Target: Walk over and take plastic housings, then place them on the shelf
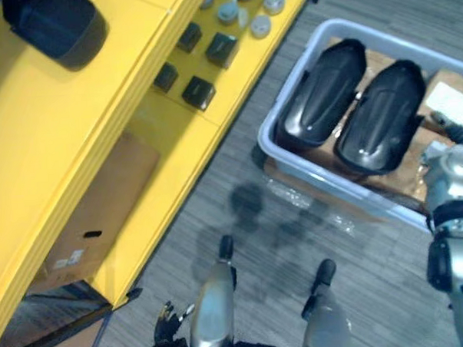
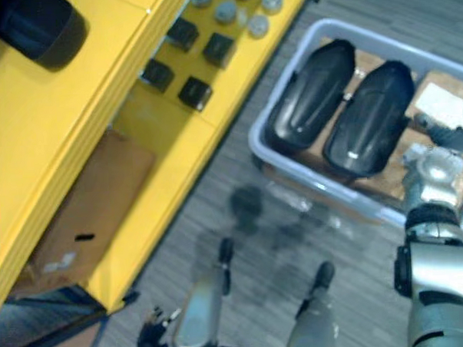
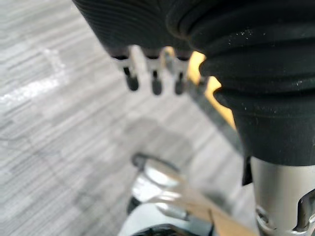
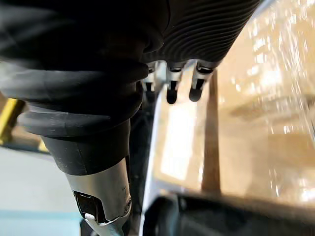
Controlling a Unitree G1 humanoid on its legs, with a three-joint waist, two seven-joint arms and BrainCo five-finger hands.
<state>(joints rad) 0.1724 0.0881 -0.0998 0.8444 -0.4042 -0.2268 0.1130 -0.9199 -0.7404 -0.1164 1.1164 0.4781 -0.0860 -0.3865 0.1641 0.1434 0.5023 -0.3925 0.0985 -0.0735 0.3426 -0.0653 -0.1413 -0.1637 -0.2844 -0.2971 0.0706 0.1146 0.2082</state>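
My right hand hangs over the grey bin on the right, fingers straight and loose. Two shiny black plastic housings lie side by side inside it. My left hand hangs loose too.

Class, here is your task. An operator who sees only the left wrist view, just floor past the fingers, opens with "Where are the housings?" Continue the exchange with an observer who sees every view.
Observer: Two black housings lie side by side in a grey bin on the floor, ahead to the right.
Operator: What is the other hand doing?
Observer: The right hand hangs over the bin's right end, fingers straight, holding nothing.
Operator: And the shelf?
Observer: The yellow shelf stands to the left of the bin.
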